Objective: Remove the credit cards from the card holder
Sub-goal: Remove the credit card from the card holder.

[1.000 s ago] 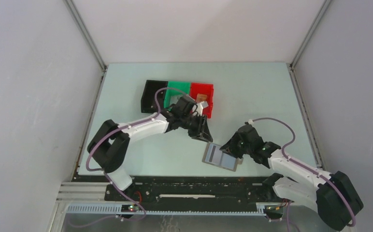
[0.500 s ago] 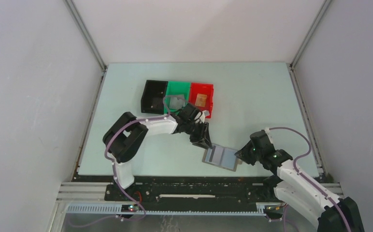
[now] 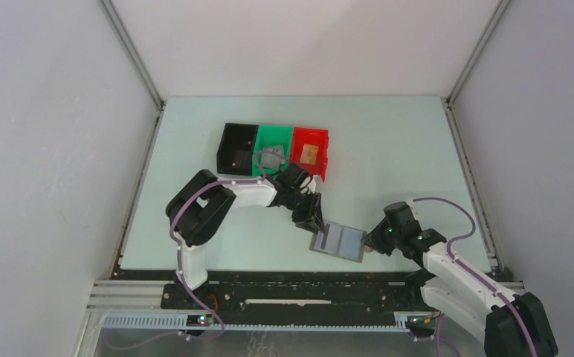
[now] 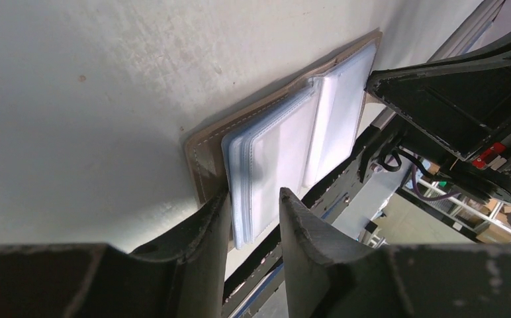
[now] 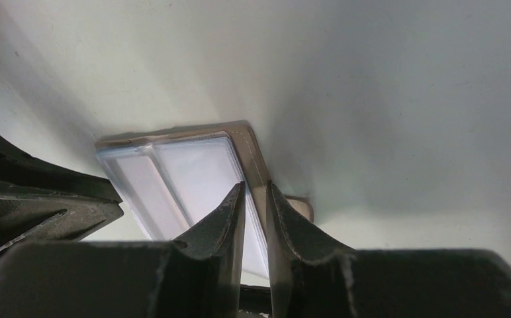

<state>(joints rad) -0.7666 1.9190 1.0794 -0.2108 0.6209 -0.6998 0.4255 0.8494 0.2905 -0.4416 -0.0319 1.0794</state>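
Note:
The card holder (image 3: 340, 242) lies open near the table's front edge, blue-grey pockets up. My left gripper (image 3: 315, 222) stands open over its left end. In the left wrist view the pocket edge (image 4: 259, 172) rests against one finger, and a gap separates it from the other. My right gripper (image 3: 373, 242) is shut on the card holder's right edge (image 5: 253, 156). One of the credit cards, tan-orange (image 3: 310, 152), lies in the red bin. A grey one (image 3: 269, 158) lies in the green bin.
A black bin (image 3: 228, 145), a green bin (image 3: 276, 132) and a red bin (image 3: 310, 134) stand side by side at mid-table, just behind my left arm. The table's front edge and a black rail run right below the card holder.
My left gripper came straight down over the card holder's left end. The right gripper narrowed onto its right edge, and that arm swung lower and rightward.

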